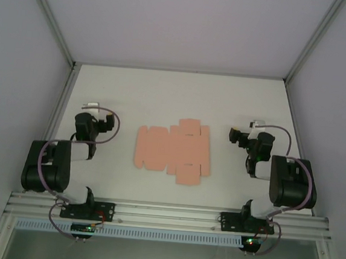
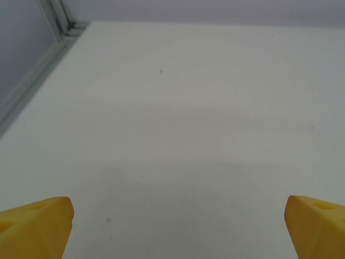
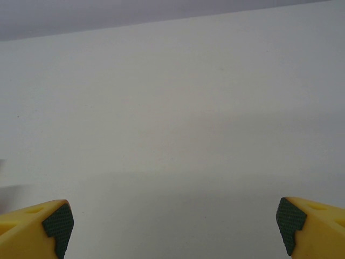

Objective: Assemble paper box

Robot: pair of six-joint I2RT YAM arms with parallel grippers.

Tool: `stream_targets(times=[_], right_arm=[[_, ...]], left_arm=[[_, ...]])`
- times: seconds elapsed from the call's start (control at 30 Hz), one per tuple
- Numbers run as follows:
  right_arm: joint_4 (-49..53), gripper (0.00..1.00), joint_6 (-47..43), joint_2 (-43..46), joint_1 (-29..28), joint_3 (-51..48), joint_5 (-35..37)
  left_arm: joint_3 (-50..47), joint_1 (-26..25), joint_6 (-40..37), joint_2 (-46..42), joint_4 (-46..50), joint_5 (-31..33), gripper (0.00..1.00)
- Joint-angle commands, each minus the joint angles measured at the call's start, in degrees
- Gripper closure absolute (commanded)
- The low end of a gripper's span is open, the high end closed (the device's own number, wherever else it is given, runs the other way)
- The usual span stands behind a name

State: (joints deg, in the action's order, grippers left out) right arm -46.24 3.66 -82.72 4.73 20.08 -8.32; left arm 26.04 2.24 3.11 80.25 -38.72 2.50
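Observation:
The paper box [image 1: 172,152] lies flat on the white table [image 1: 182,94] as a salmon-pink die-cut sheet with tabs and flaps, midway between the two arms. My left gripper [image 1: 104,122] rests to the left of the sheet, apart from it. In the left wrist view the left gripper [image 2: 178,216] is open, its yellow fingertips [image 2: 46,221] wide apart over bare table. My right gripper [image 1: 238,136] sits to the right of the sheet, also apart from it. The right wrist view has that gripper [image 3: 175,218] open, with nothing between its green-padded fingertips [image 3: 56,224].
Pale enclosure walls bound the table at the back and on both sides, with aluminium posts [image 1: 52,25] at the far corners. An aluminium rail [image 1: 165,214] carrying both arm bases runs along the near edge. A corner post [image 2: 59,21] stands far left in the left wrist view.

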Motion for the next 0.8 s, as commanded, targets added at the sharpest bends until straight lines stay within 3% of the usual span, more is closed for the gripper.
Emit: stream_targets(times=[0.0,0.17,0.27,0.4,0.53,0.67,0.77], right_arm=[[17.27,0.01,1.32,8.11,-0.9,8.37,6.81],[47.78,0.01,14.38,12.58,-4.22,24.8,6.72],[57.45,0.01,17.52,11.67,-10.33,30.32,6.65],[60.5,0.01,21.73,6.98,-19.31,32.34,3.55],[59.05,0.12,24.73,-1.69,-25.48,33.47,-3.5],[60.25,0.36,25.87,-11.14,-26.54,35.32,-8.71],[57.16,0.4,27.04,-15.22,-26.25,33.71,-11.42]], left_arm=[[4.84,-0.01,5.86,-6.01,12.5,0.79,0.0],[10.87,-2.64,14.93,-10.77,25.05,-4.66,0.0],[13.61,-4.99,19.43,-10.26,30.4,-9.67,0.0],[16.43,-8.89,22.98,-7.21,37.31,-14.37,0.0],[17.56,-13.56,22.88,-3.32,40.75,-17.97,0.0],[17.52,-14.72,23.97,0.32,42.67,-23.08,0.0],[16.77,-14.72,24.25,2.88,43.44,-26.79,0.0]])
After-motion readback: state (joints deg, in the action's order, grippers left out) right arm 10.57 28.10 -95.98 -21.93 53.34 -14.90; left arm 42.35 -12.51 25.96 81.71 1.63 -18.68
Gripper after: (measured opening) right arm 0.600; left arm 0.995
